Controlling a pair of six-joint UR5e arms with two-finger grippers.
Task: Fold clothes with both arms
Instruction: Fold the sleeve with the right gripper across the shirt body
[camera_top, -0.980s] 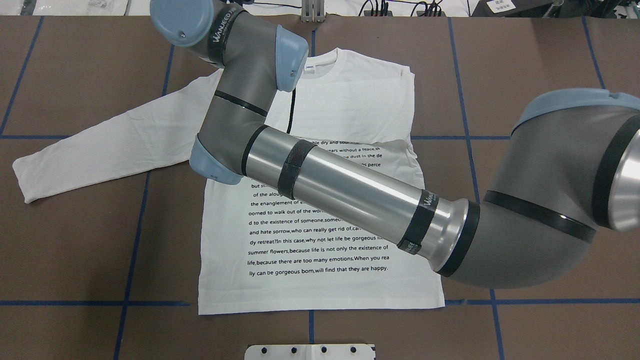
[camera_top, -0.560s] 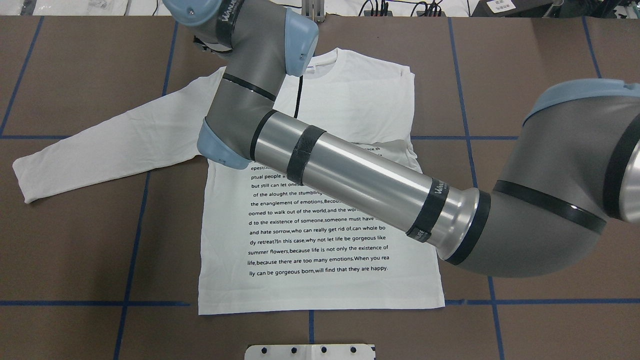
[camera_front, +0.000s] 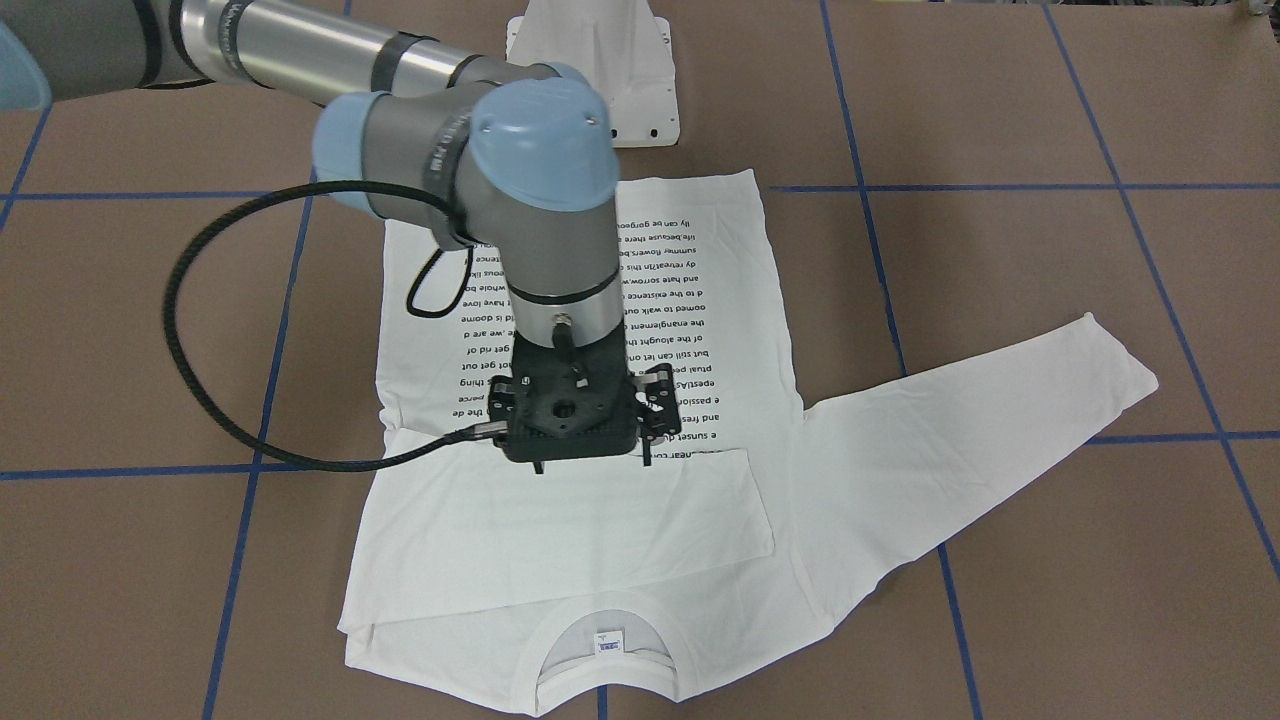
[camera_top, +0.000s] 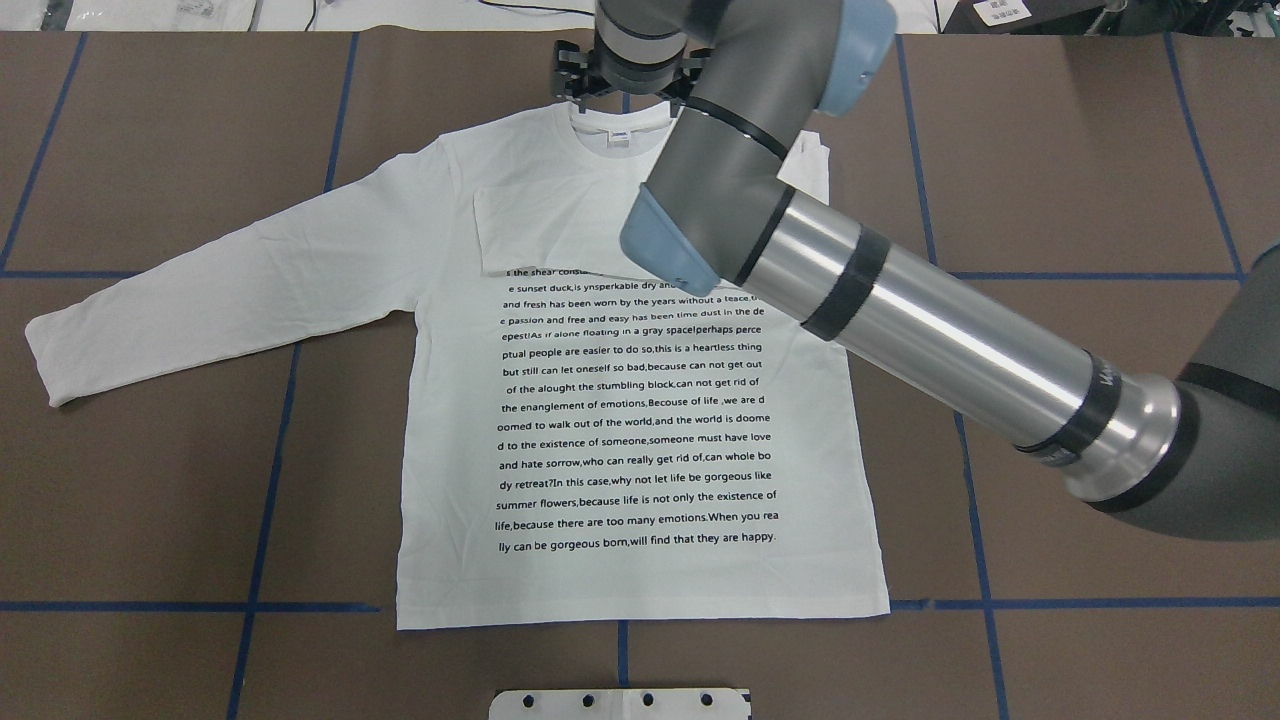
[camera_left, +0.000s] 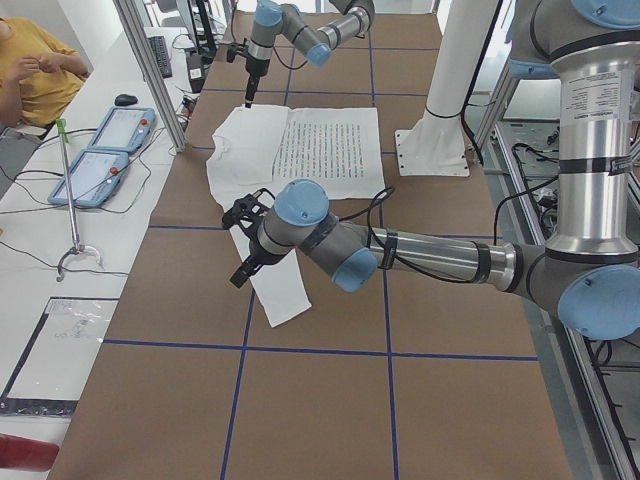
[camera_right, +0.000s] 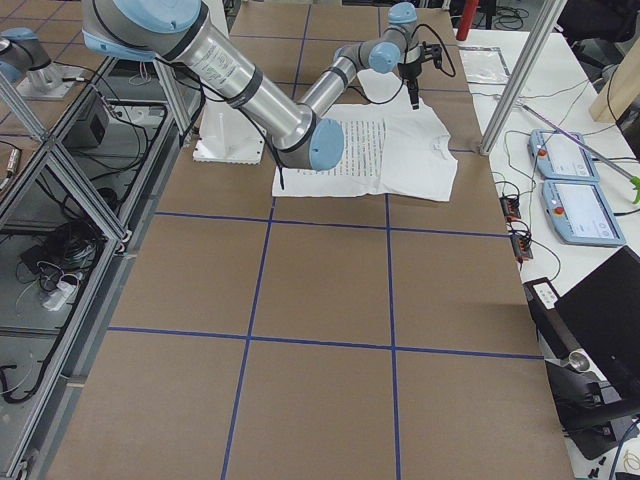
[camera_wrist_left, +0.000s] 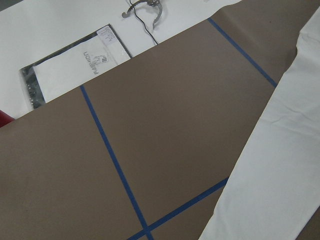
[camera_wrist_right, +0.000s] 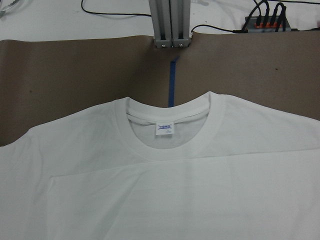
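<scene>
A brown table surface (camera_top: 150, 500) was divided into squares by blue tape lines (camera_top: 150, 606). A white pedestal (camera_front: 640, 90) stood at the robot-side edge. An aluminium post (camera_wrist_right: 171, 22) and a power strip (camera_wrist_right: 265, 22) sat beyond the opposite edge. Two teach pendants (camera_left: 122, 130) lay on a side bench near a person in a yellow shirt (camera_left: 35, 65).

White shirt (camera_right: 405, 160) flat on the brown bench (camera_right: 320, 300). Near right arm (camera_right: 250, 95) reaches over it; far left claw (camera_right: 413, 92) hangs beyond.

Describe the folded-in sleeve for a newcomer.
Find the white shirt flat on the brown table. Below its collar a white band lies across the chest above the text: the folded sleeve. The other sleeve sticks out onto the table.
</scene>
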